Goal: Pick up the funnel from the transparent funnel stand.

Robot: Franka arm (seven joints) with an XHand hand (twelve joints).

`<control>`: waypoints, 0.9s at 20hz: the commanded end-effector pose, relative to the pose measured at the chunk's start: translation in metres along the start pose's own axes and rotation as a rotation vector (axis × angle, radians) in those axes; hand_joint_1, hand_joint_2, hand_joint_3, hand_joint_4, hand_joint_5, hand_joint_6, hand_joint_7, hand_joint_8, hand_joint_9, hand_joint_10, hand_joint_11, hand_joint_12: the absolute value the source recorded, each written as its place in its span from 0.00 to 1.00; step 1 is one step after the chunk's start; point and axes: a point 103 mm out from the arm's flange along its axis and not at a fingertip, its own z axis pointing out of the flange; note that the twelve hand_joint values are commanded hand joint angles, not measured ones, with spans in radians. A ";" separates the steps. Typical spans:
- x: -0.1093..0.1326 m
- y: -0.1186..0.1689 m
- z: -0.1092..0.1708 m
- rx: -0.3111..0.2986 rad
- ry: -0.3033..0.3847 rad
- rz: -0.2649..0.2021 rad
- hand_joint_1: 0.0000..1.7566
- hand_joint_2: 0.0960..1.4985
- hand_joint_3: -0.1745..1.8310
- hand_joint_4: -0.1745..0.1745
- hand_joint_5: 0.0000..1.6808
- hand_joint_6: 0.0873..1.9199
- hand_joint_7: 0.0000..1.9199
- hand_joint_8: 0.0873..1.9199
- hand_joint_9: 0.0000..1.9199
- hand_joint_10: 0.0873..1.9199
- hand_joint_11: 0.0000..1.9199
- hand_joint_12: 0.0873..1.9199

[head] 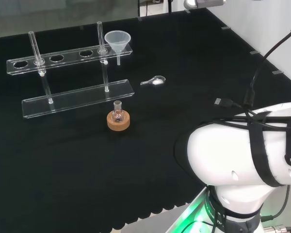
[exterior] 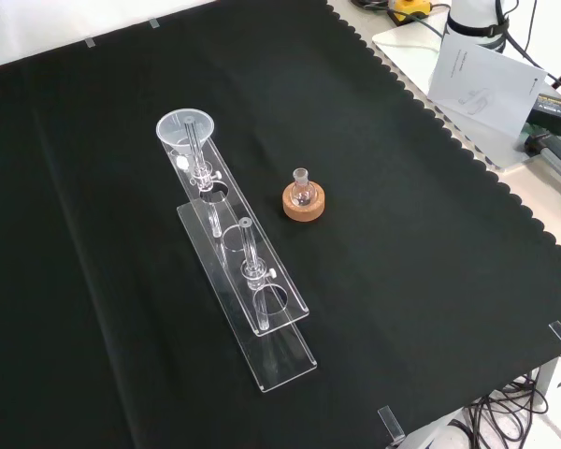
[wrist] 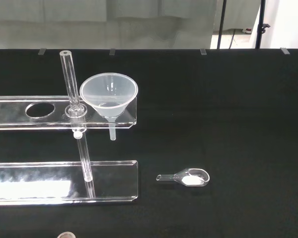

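Observation:
A clear plastic funnel point(head: 117, 40) sits in the end hole of the transparent stand's upper shelf point(head: 63, 58), its stem hanging below the shelf. In the front view the funnel point(exterior: 184, 131) is at the far end of the stand point(exterior: 262, 309). The wrist view looks at the funnel point(wrist: 109, 93) from some way off, beside an upright clear rod of the stand point(wrist: 124, 116). The other holes of the shelf hold nothing.
A small round flask on a cork ring point(head: 118, 118) stands in front of the stand's base, to the right of the stand in the front view point(exterior: 303, 196). A clear scoop with white powder point(head: 155, 80) lies on the cloth right of the stand. The arm's white link point(head: 242, 160) is at the lower right.

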 end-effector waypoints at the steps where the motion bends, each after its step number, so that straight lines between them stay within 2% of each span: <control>1: 0.001 -0.001 0.000 -0.008 -0.006 0.001 0.04 0.72 0.29 0.58 0.07 0.00 0.00 0.09 0.05 0.30 0.04 0.70; 4: 0.002 -0.001 0.000 -0.009 -0.009 0.005 0.00 0.76 0.30 0.60 0.07 0.00 0.00 0.07 0.04 0.29 0.03 0.70; 10: 0.001 0.001 0.003 -0.005 -0.008 0.012 0.00 0.76 0.30 0.60 0.07 0.00 0.00 0.06 0.04 0.29 0.02 0.70; 18: -0.012 0.019 0.017 0.016 -0.009 0.055 0.00 0.77 0.30 0.60 0.07 0.00 0.00 0.06 0.04 0.29 0.02 0.70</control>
